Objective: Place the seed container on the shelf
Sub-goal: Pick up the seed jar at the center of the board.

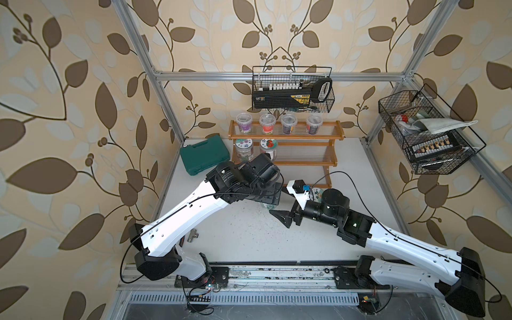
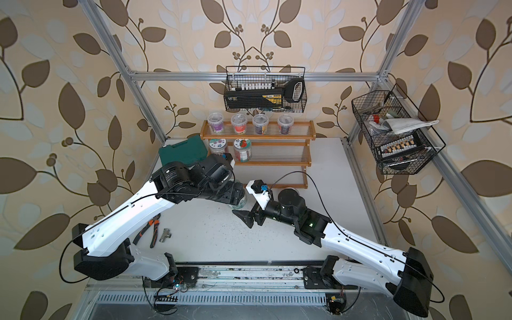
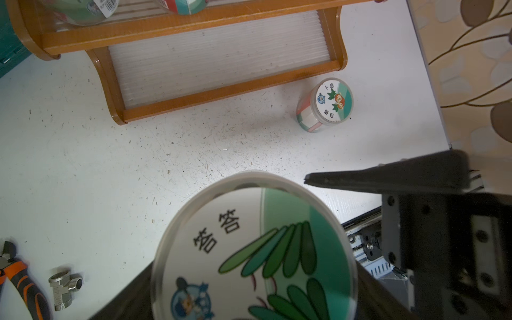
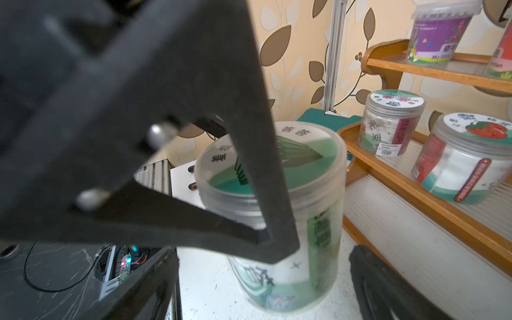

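Seed container (image 4: 313,177) — gripped, not yet shelved.
Held in my left pincer (image 3: 253,266), jaws clasped on either side of its lid, just in front of the shelf's (image 3: 221,92) lowest tier and tilted a little. By my judgement, handing over to my right pincer, carrying over and setting down are left. Left arm reaches toward the shelf, wrist bent down over the container — my right pincer (image 1: 279,220) reaches in nearly level to take it, spread wide, empty.

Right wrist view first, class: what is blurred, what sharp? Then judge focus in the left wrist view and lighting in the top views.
Right wrist view: the near jaws are a dark blur, the seed container slightly smeared, the jars on the shelf sharper. Left wrist view: the container's lid looms mildly soft; table specks crisp. In both top views: evenly lit, sharp, faint shadows only.
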Controlling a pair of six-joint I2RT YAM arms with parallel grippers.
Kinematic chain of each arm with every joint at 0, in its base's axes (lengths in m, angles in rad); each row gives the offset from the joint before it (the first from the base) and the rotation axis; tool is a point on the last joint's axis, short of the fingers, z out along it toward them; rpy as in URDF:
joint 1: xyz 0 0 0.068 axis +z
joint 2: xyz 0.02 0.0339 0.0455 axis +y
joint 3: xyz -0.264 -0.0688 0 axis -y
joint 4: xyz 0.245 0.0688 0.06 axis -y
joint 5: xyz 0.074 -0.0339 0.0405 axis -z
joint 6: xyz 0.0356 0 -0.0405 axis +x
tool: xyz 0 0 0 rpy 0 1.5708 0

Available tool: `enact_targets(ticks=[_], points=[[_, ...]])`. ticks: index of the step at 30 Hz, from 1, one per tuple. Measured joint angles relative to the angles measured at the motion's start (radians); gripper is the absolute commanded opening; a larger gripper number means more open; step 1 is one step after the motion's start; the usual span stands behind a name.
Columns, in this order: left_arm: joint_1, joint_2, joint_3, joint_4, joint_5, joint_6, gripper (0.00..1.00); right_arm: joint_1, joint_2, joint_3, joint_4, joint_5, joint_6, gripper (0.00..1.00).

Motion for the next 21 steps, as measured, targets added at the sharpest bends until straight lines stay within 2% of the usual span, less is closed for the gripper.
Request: enact_targets(ticks=[10,21], points=[[0.0,-0.02,-0.018,0.023,0.043,0.0,0.68,0.043,0.049,-0.032,0.146,0.124,-0.043,0.99],[0.002,-0.021,-0.03,0.03,0.066,-0.001,0.68,0.049,0.089,-0.032,0.239,0.13,-0.077,0.99]])
